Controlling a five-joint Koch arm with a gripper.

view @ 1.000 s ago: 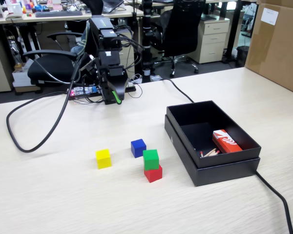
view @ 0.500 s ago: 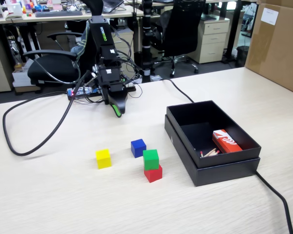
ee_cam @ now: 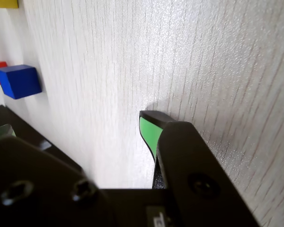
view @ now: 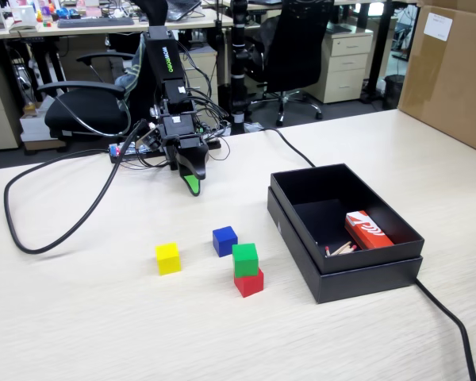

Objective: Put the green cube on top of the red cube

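Green cube (view: 245, 259) sitting atop red cube (view: 250, 282), well fwd of gripper (view: 192, 186). Jaw state hiding — can't tell.

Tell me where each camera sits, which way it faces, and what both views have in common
Fixed view: stands across the table from the arm's base, looking down at the green cube on the red cube and the black box; the whole arm and gripper show.
Wrist view: rides behind the gripper, facing the tabletop.
Shared: blue cube, gripper's green fingertip.
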